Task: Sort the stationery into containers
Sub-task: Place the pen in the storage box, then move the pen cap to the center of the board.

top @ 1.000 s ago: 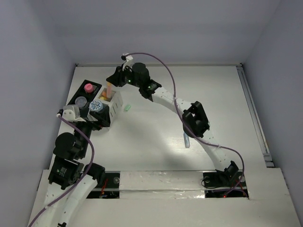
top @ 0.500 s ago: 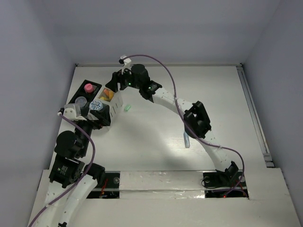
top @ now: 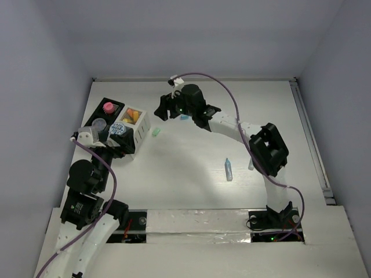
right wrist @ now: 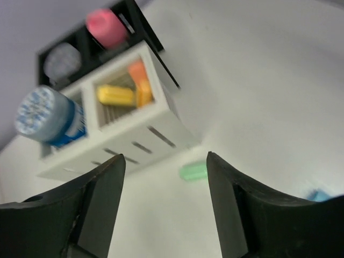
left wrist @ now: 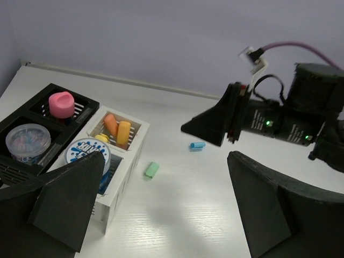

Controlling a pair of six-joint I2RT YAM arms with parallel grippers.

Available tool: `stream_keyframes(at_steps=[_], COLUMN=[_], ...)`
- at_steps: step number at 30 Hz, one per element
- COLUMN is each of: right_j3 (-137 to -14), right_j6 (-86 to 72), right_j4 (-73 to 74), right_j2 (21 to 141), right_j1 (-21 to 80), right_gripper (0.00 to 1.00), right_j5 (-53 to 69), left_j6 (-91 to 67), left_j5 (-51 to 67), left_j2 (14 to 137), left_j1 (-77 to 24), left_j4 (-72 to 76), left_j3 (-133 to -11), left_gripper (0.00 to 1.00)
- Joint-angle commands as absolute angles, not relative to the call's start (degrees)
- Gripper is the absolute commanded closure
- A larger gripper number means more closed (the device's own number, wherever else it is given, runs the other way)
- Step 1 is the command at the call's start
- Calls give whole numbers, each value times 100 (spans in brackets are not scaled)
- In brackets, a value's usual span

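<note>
The black ribbed tray [top: 96,113] and the white compartmented box [top: 139,131] stand at the left. In the tray are a pink tub [left wrist: 62,104] and a clear grey-lidded tub [left wrist: 28,142]. The box holds a blue-lidded tub [left wrist: 86,153], an orange stick [left wrist: 111,124] and a yellow stick [right wrist: 115,95]. A green stick [top: 156,132] lies just right of the box, with a blue stick [top: 185,117] beyond it. My right gripper [top: 163,109] hovers open and empty above the green stick [right wrist: 193,172]. My left gripper [top: 107,146] stands wide open and empty by the box's near side.
A pale blue stick [top: 228,169] lies mid-table beside the right arm's forearm. The right arm arches from its base at the near edge across the table's middle. Walls enclose the table at the back and on both sides.
One second ago my right gripper held a stick upright over the white box. It has since opened, left the stick in the box and swung right, away from the box. The left arm is unchanged.
</note>
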State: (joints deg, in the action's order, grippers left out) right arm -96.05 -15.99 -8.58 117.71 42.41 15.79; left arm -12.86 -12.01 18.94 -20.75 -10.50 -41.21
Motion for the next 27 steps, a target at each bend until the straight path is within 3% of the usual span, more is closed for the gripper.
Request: stream_keyframes(at_steps=[1,3,9,14,27], right_j3=[-9475,-9562,-9912,-10861,-12146], right_j6=[-1275,-1143,-660,-203,272], right_j4=[-449,-124,175,1131,2004], right_j2=[11900,11979,12541,13226,14247], right_j1=[4280,4280,4280,4280,4386], right_gripper=[29,24,23,21,17], right_j5=[1336,1449,2135,2118,2127], left_j6=[-1248,-1248,-1248,-1257,-1239], left_j5=[-1134,-1134,-1090,-1064,-993], left_j2=[1916,1898,1934,1951,2013], left_j1=[-2039,-1986,-1986,-1986,-1986], left_j4=[-791,-791,-773,-765,-747], left_j3=[-4122,-4122,-4122,-4122,-4131], left_gripper=[1,1,1,1,1])
